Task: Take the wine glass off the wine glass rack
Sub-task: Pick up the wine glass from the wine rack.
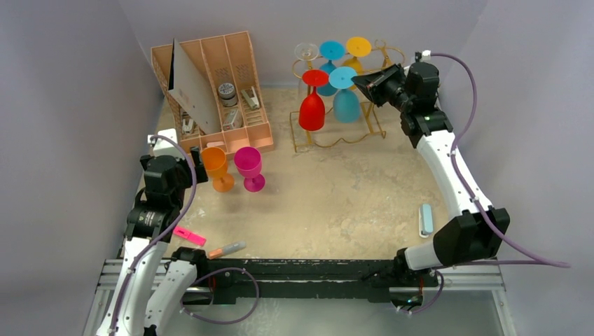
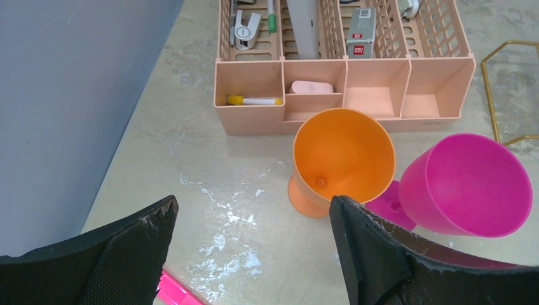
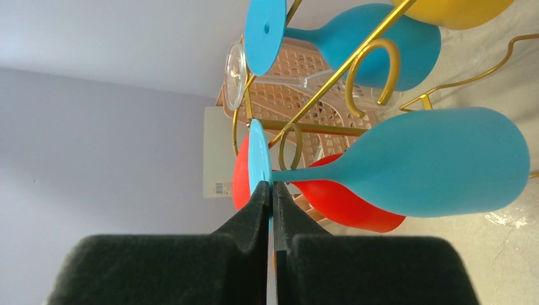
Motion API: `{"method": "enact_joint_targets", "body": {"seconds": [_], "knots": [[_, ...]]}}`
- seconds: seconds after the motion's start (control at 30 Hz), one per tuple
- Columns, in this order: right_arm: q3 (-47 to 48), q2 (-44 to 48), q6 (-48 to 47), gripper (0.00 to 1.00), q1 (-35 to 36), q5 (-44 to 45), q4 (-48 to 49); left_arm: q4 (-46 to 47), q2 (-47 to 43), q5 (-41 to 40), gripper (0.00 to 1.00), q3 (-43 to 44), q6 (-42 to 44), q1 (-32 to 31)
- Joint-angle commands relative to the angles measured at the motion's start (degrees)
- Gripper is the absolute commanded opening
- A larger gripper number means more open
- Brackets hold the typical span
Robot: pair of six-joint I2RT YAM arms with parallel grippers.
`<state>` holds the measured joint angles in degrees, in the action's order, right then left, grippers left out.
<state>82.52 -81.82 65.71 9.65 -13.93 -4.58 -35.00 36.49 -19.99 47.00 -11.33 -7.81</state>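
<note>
The gold wire wine glass rack [image 1: 337, 138] stands at the back of the table with several glasses hanging upside down from its arms. My right gripper [image 1: 363, 82] is shut on the thin round foot of a blue wine glass [image 1: 345, 103], which still hangs in its hook. In the right wrist view my right gripper [image 3: 271, 185] pinches that foot edge-on, the blue bowl [image 3: 432, 162] lies to the right, and a red glass [image 3: 343, 204] hangs behind it. My left gripper [image 2: 254, 216] is open and empty, well above the table beside an orange glass [image 2: 343, 155] and a magenta glass [image 2: 467, 184].
A tan slotted organiser [image 1: 217, 84] with small office items stands at the back left. A pink highlighter [image 1: 190, 236] and a marker [image 1: 228, 249] lie near the left arm's base. A pale blue block [image 1: 425, 219] lies by the right arm.
</note>
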Motion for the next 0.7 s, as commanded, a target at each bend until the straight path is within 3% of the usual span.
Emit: {"method": "enact_joint_targets", "body": {"seconds": [0.0,0.43,0.67], "knots": [[0.59,-0.79,1.41,0.00,-0.75,-6.30,3.86,1.17,-1.25,-1.55,0.88,0.32,0.41,0.43],[-3.33,3.33,-1.89,0.00,-0.77,-10.47,3.35,-0.38,0.19,1.12,0.88,1.89,-2.76,0.43],[-5.75,6.50,-7.61,0.00,-0.77,-13.88,3.49,-10.10,4.80,18.45,0.89,12.83,-6.78,0.43]]}}
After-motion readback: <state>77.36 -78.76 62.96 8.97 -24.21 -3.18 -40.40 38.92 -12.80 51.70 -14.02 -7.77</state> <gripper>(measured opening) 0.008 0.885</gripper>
